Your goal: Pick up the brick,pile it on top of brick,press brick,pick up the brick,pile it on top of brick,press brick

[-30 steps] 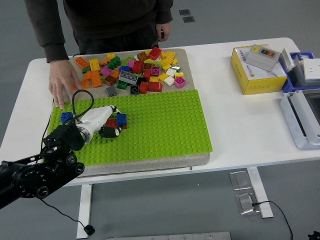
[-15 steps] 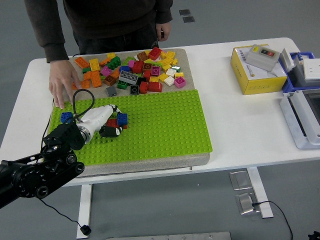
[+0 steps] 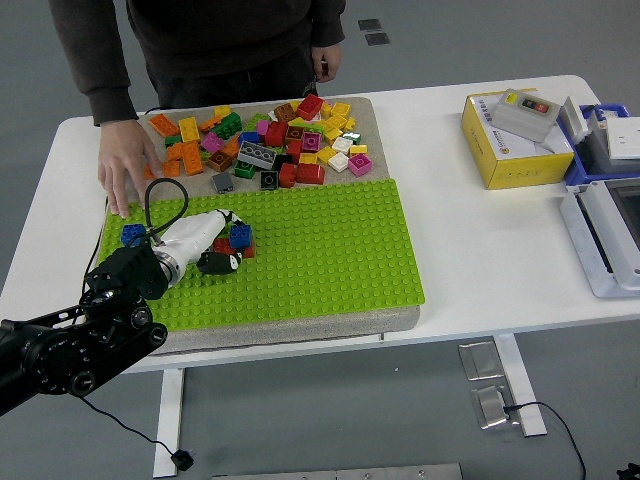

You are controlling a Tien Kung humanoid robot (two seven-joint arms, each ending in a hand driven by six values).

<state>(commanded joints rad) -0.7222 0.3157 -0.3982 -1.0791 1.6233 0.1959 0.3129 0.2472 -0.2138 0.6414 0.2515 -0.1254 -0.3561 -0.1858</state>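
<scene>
My left hand (image 3: 224, 247), white with black fingertips, lies on the green baseplate (image 3: 320, 250) at its left part. Its fingers are curled around a blue brick (image 3: 241, 236) that sits on a red brick (image 3: 223, 245) on the plate. Another blue brick (image 3: 132, 235) stands on the plate's far left corner. A pile of loose bricks (image 3: 270, 140) in many colours lies on the grey mat behind the plate. My right hand is out of view.
A person stands at the far side with one hand (image 3: 125, 170) flat on the table by the plate's left corner. A yellow box (image 3: 510, 145) with a grey switch box on it stands at the right, blue and grey trays (image 3: 605, 200) beyond it.
The blue brick in my left hand has shifted slightly up and left over the red brick. The person's hand has not moved.
</scene>
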